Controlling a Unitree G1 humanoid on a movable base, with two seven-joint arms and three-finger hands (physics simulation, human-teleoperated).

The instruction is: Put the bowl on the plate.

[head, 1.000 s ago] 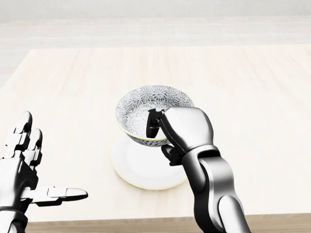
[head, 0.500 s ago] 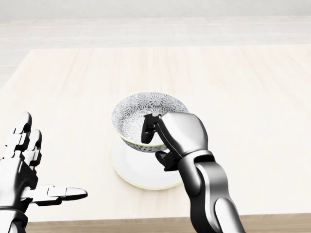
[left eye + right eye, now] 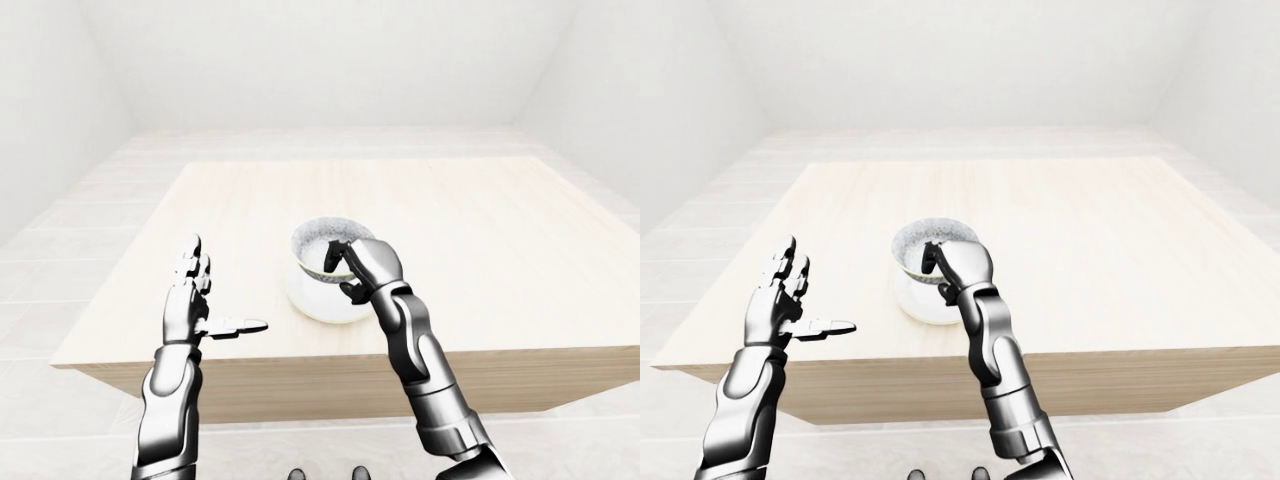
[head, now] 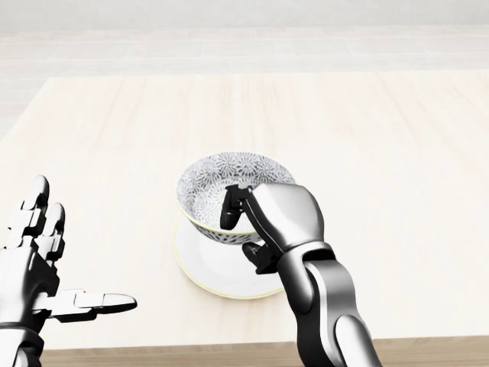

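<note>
A patterned grey-and-white bowl (image 4: 218,183) with a yellow rim stands over a white plate (image 4: 206,267) in the middle of the head view. My right hand (image 4: 244,229) is shut on the bowl's near right rim, one finger inside and the thumb below outside. The bowl tilts slightly and its base is hidden, so contact with the plate cannot be judged. My left hand (image 4: 46,267) hovers open at the lower left, fingers spread and thumb pointing right, well apart from the bowl.
Both things rest on a pale wooden table (image 3: 480,230) whose near edge (image 4: 191,355) runs along the bottom of the head view. A light tiled floor (image 3: 60,250) and white walls surround it.
My right hand has carried the bowl down and slightly left, closer onto the plate. The left hand has stayed where it was.
</note>
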